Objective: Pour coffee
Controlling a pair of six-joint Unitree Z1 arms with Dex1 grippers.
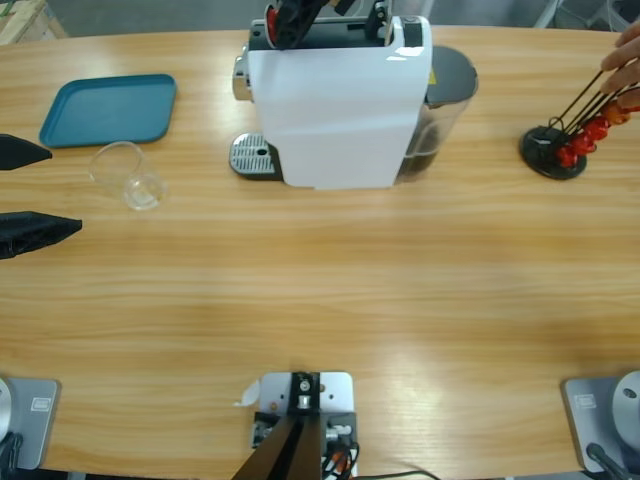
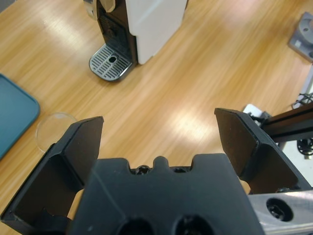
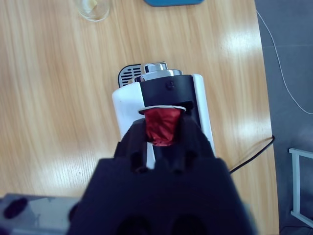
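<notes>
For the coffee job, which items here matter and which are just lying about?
In use: coffee machine; red capsule, held by the right gripper over the machine; empty glass cup; left gripper, open.
Lying about: teal tray; capsule rack, a person's hand at it.

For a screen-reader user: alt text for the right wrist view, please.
The right gripper holds a red capsule just above the white coffee machine on a wooden table. A glass and blue tray sit beyond.
</notes>
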